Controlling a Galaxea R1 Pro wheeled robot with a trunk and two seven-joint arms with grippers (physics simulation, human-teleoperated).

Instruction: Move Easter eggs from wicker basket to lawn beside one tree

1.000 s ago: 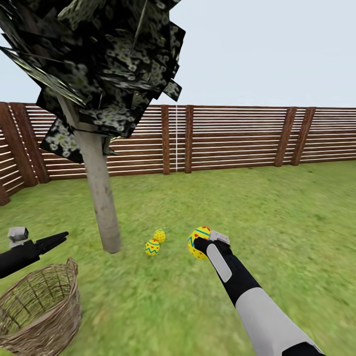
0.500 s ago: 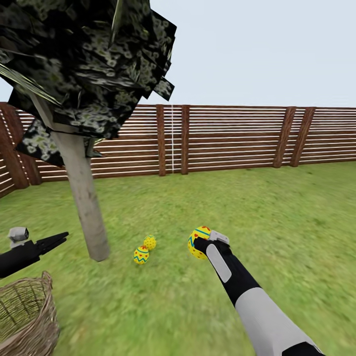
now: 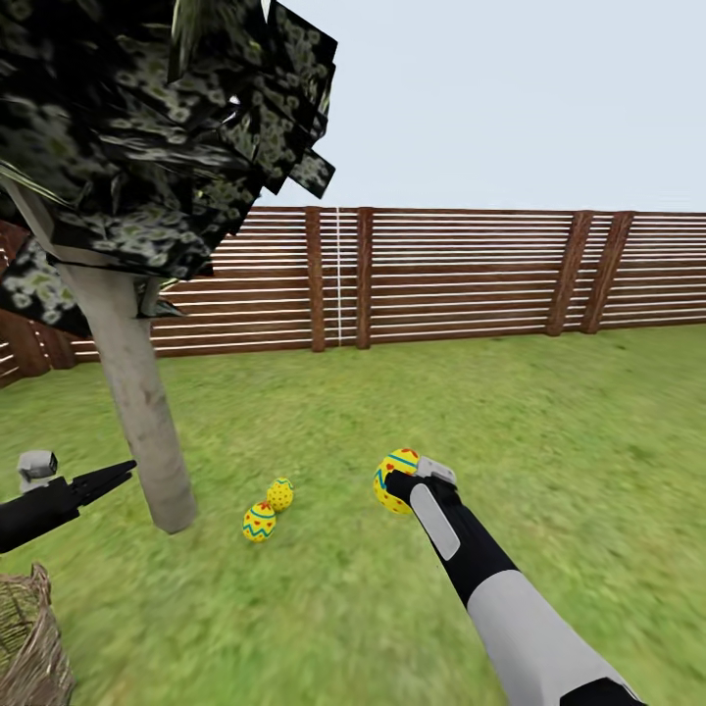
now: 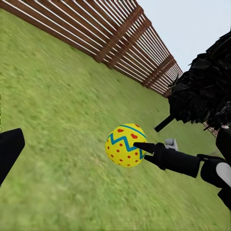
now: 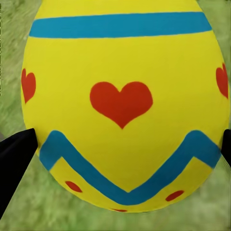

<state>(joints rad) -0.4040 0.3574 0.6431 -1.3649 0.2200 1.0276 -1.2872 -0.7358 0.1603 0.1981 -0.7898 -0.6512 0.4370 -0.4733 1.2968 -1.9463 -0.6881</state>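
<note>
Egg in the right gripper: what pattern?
Yellow egg with blue band, blue zigzag, red hearts and dots; clearest in the right wrist view.

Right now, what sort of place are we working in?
A fenced garden, outdoors under open sky. Mottled green lawn runs to a brown slatted wooden fence, and a grey-trunked tree with dark foliage stands beside two painted eggs on the grass.

Pale, cloudless sky [image 3: 510,98] above the far edge of the yard.

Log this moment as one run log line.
right end effector: shut on yellow zigzag-painted egg | two painted eggs on grass beside grey trunk | left end effector: open
</note>
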